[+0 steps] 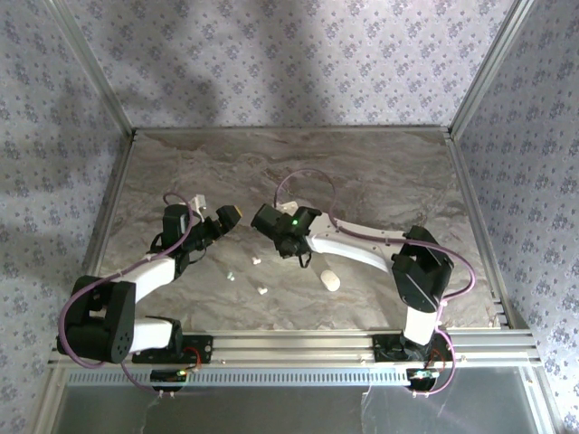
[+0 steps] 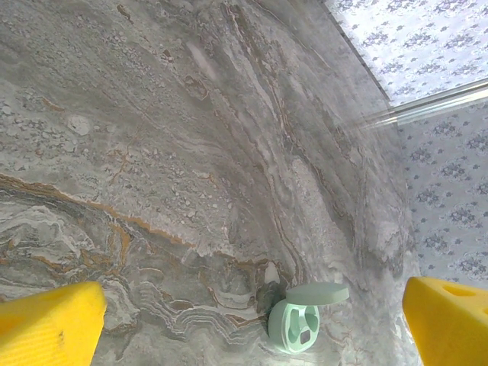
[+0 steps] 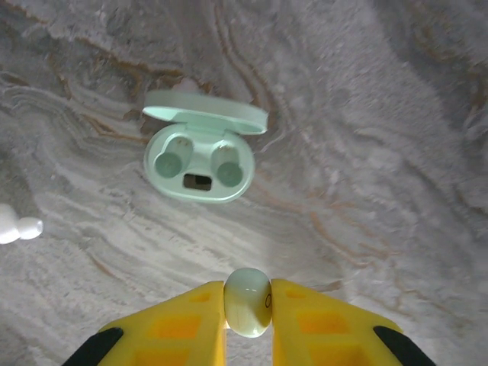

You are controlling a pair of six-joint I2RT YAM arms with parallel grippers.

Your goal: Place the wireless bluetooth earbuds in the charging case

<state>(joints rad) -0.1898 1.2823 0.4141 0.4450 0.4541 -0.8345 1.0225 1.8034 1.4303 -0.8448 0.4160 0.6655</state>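
The right gripper (image 3: 248, 292) has its yellow fingers pressed together on a small pale earbud (image 3: 248, 306). The earbud sits pinched between the two tips, with its rounded end poking just past them. Ahead of the tips and apart from them, the mint charging case (image 3: 200, 162) lies on the marble-patterned table (image 3: 366, 137). Its lid is hinged up on the far side, and both round wells inside look empty. A white earbud (image 3: 17, 227) lies on the table at the left edge of the right wrist view, well off to the side of the case. The left gripper (image 2: 250, 309) has its fingers spread wide with nothing between them, and the same open case sits low in its view, near its right finger. From above, three tiny loose earbuds (image 1: 256, 260) lie scattered on the table between the arms, and a white oval case (image 1: 330, 281) rests near the right arm.
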